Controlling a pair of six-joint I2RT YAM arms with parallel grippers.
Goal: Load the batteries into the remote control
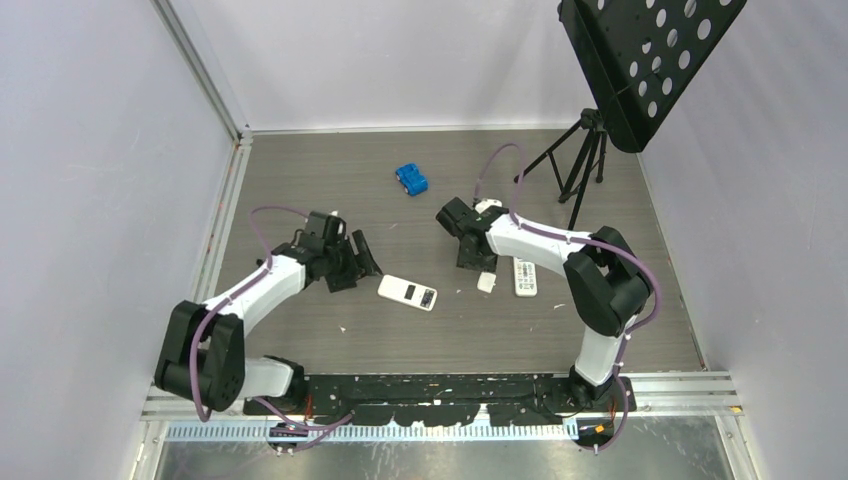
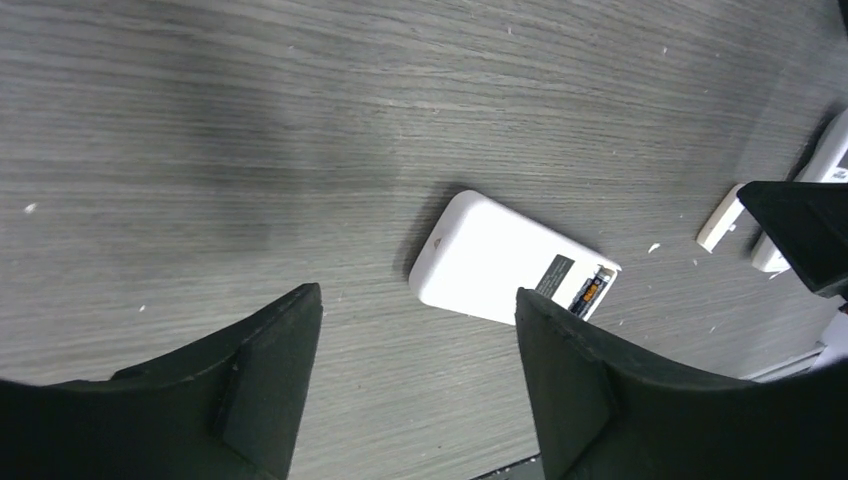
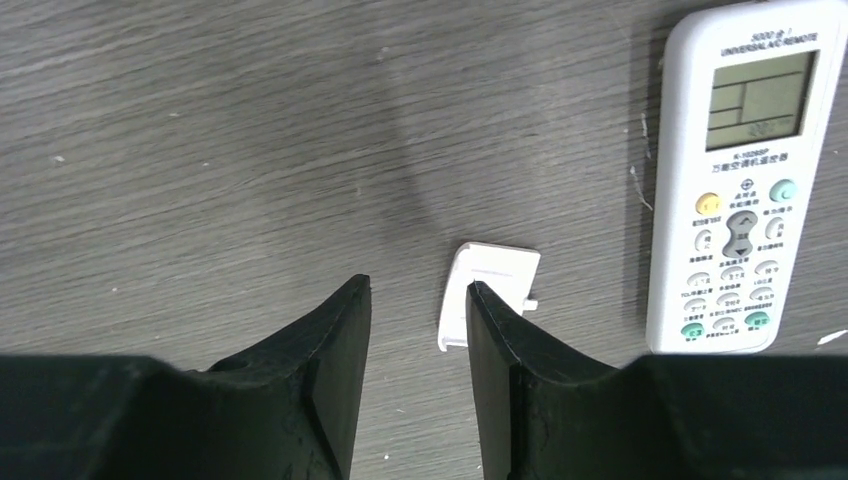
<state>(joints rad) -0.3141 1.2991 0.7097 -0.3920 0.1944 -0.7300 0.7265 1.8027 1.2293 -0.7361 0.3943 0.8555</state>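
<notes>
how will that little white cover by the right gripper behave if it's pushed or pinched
The battery cover looks thin, flat plastic, so it is probably very light and would slide across the table rather than roll or tip. Lying flat, it offers little edge, so the right gripper may skid it. Its small side tab looks snappable.

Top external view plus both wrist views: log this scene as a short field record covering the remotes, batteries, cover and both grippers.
remote control: face down on the table, battery bay uncovered at one end
batteries: dark cells visible in the bay, count unclear
battery cover: loose on the table, between the two remotes
second remote: buttons and screen facing up
left gripper: open, empty, beside the remote control
right gripper: open, empty, by the battery cover
blue toy car: farther back, apart
</notes>
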